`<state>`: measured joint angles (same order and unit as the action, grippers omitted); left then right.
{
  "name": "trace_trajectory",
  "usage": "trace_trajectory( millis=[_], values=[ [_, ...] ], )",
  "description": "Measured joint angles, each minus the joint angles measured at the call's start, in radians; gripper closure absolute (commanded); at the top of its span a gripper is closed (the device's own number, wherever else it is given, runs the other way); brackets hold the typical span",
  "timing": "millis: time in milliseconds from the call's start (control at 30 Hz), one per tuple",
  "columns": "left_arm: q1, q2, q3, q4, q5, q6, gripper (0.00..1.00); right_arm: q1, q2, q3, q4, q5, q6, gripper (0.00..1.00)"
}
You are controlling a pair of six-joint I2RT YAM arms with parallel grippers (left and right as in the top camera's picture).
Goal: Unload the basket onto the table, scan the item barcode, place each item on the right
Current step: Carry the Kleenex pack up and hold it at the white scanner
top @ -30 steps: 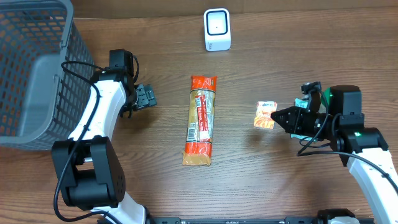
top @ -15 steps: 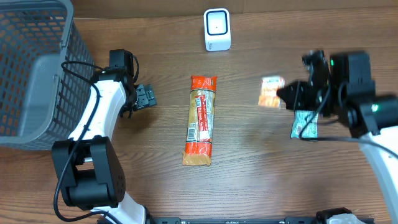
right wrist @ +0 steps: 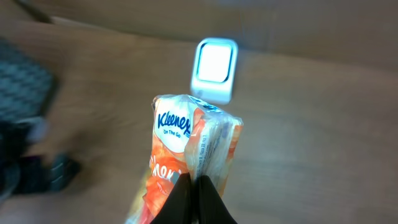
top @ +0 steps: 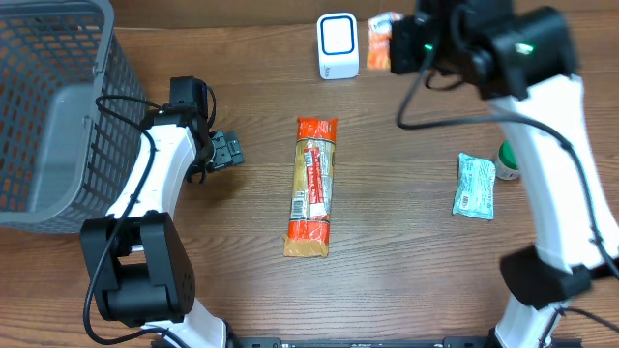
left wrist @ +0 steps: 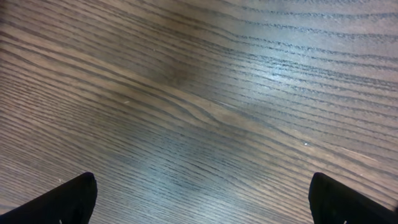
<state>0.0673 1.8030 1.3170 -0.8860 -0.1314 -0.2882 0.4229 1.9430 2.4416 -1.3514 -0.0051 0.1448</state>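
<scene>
The item is an orange and white Kleenex tissue pack (top: 378, 37) (right wrist: 186, 134). My right gripper (top: 397, 44) (right wrist: 194, 198) is shut on its lower edge and holds it in the air, just right of the white scanner (top: 338, 45) (right wrist: 215, 70) at the back of the table. In the right wrist view the pack stands upright in front of the scanner's lit face. My left gripper (top: 230, 150) (left wrist: 202, 202) hangs open over bare wood at the left, with only its two black fingertips (left wrist: 69, 200) showing and nothing between them.
A long orange snack package (top: 312, 187) lies in the middle of the table. A green packet (top: 475, 186) and a small green round thing (top: 508, 161) lie at the right. A grey wire basket (top: 48, 106) stands at the far left.
My right arm has carried the tissue pack from the table's right middle up and back-left to beside the scanner, uncovering the green packet. The left arm has stayed still.
</scene>
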Motion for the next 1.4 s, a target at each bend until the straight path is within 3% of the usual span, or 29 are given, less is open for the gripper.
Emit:
trace_trajectory(
  millis=[300, 700, 900, 1400],
  values=[
    [0.0, 0.0, 0.0, 0.0, 0.0, 0.0, 0.0, 0.085, 0.229, 0.006, 0.179, 0.27, -0.275, 0.96],
    [0.0, 0.0, 0.0, -0.001, 0.0, 0.0, 0.0, 0.146, 0.507, 0.006, 0.611, 0.6, -0.701, 0.96],
    [0.0, 0.0, 0.0, 0.0, 0.0, 0.0, 0.0, 0.146, 0.57, 0.006, 0.739, 0.642, -0.783, 0.96],
    [0.0, 0.0, 0.0, -0.001, 0.0, 0.0, 0.0, 0.142, 0.686, 0.006, 0.823, 0.612, -0.929, 0.96]
  ],
)
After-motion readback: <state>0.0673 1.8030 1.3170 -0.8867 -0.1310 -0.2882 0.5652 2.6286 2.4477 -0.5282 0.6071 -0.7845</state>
